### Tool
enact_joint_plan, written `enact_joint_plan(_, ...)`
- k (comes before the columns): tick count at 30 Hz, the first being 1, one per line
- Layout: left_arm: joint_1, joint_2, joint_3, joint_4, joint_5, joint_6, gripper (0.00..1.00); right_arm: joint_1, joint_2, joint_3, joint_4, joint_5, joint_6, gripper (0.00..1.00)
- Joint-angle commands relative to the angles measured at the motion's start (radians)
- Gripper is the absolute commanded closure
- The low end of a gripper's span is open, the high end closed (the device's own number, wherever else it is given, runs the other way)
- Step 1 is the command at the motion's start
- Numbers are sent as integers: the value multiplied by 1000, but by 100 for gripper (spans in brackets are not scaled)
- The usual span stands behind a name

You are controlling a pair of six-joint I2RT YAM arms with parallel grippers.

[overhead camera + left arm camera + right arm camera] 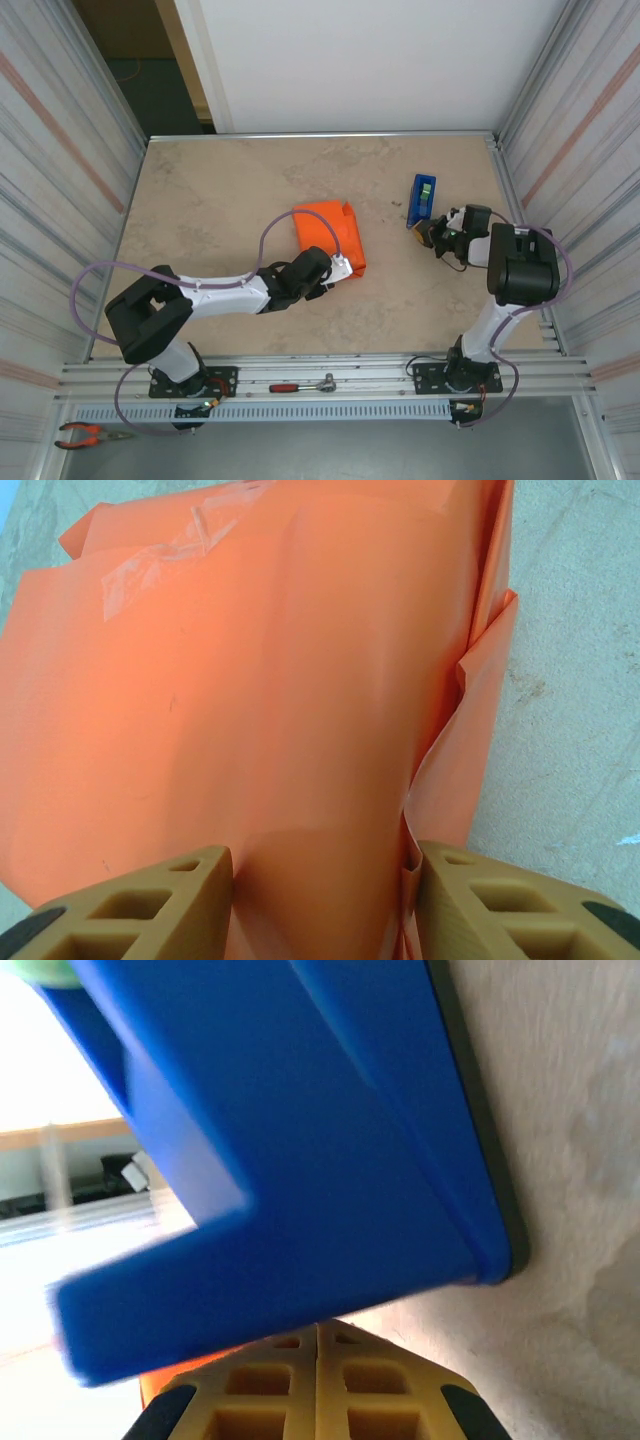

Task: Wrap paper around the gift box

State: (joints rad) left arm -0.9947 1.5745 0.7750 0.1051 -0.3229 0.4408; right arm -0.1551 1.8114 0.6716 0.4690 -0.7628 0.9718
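The orange paper (325, 232) lies folded into a bundle at mid-table, and the gift box is hidden under it. In the left wrist view the paper (250, 680) has clear tape (150, 565) stuck near its far edge. My left gripper (340, 265) clasps the bundle's near end. Its fingers (160, 900) press the paper on both sides, so the left gripper (325, 900) is part open around the paper. My right gripper (432, 236) is shut on a small piece of tape. It sits right next to the blue tape dispenser (421, 200). The dispenser (300, 1160) looms just over the right gripper (318, 1335).
Metal walls enclose the table on the left, right and back. A red-handled tool (302, 385) lies on the front rail between the arm bases. Red pliers (85, 434) lie at the lower left, off the table.
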Motion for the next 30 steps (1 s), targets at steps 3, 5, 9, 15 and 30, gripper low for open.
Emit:
enact_joint_plan(3,1,33,-11,-74,39,-27,51,3,-84,-21,-21,-12,15,100)
enact_joint_plan(5,1,34,-10,-74,39,-27,51,11,-136,-27,-45,-19,2,100)
enact_joint_plan(9,1,33,-11,-74,38,-26,51,59,-276,-59,-149,-5,-63,100)
enact_joint_plan(15,1,31,-12,-74,37,-27,51,195,-513,-188,-215,50,-131,100)
enact_joint_plan(30,1,30,-16,-70,39,-30,51,691,-940,-484,-95,431,-125,100)
